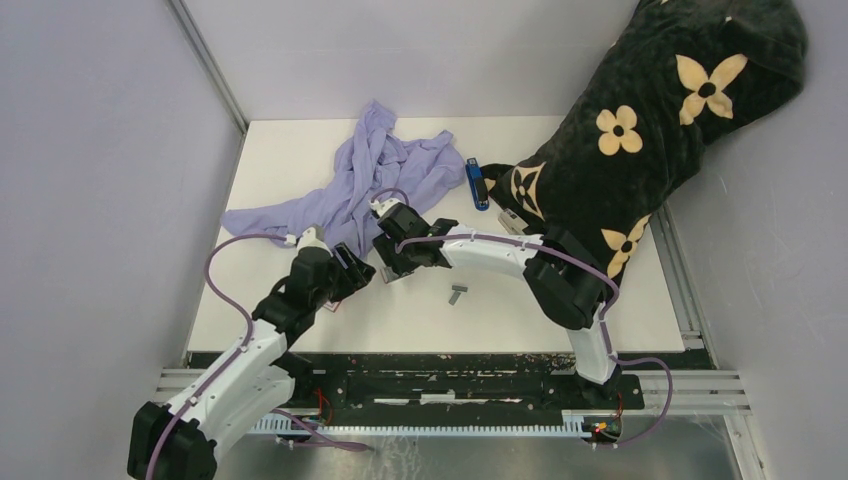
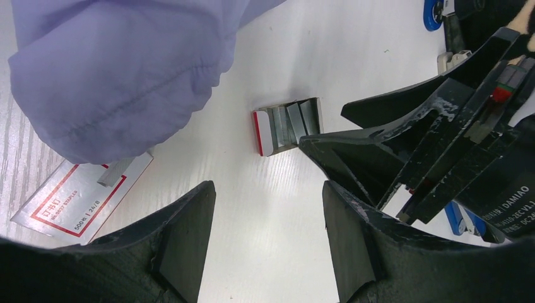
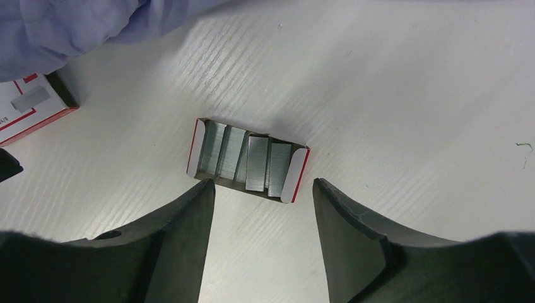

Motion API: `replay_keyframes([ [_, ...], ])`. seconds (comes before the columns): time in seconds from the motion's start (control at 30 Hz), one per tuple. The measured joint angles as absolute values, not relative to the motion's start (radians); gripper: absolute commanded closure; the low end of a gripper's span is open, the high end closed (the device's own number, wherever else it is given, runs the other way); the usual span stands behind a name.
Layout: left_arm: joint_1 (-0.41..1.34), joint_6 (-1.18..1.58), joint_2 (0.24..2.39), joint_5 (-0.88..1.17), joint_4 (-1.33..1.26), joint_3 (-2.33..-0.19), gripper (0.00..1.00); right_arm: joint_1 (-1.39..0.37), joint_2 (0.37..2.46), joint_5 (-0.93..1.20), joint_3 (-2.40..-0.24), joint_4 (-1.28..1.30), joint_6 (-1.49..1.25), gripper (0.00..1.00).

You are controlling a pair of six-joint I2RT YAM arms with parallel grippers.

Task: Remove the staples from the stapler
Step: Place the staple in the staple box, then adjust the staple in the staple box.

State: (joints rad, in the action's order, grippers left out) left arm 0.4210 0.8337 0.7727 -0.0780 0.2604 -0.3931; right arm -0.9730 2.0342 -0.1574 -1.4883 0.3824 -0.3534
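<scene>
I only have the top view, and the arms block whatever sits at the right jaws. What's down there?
Observer: A small open cardboard tray lies flat just off the tips of the right gripper. Its jaws are open and grip nothing.
Operator: Is the tray empty?
Observer: No, silver staple strips lie side by side in it, some tilted.
Operator: And the tray's outer box?
Observer: The red-and-white box sleeve lies apart from it, partly under the purple cloth.
</scene>
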Motion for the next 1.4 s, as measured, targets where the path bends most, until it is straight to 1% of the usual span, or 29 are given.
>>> replay_keyframes([
  [0.13,0.421,0.834,0.756,-0.078,0.26,-0.393,0.29,-0.968,2.033,-0.142,-1.488,0.383,-0.363,0.28],
  [0.37,0.421,0.834,0.747,-0.08,0.262,-0.393,0.29,-0.94,2.033,-0.098,-1.488,0.383,-0.378,0.27],
  [0.77,0.421,0.834,0.736,-0.081,0.268,-0.393,0.29,-0.934,2.081,-0.085,-1.502,0.398,-0.379,0.24],
  [0.93,0.421,0.834,0.736,-0.082,0.273,-0.393,0.29,-0.934,2.096,-0.086,-1.505,0.407,-0.381,0.25],
  [1.4,0.421,0.834,0.72,-0.096,0.29,-0.393,0.29,-0.912,2.099,-0.053,-1.519,0.413,-0.415,0.31],
])
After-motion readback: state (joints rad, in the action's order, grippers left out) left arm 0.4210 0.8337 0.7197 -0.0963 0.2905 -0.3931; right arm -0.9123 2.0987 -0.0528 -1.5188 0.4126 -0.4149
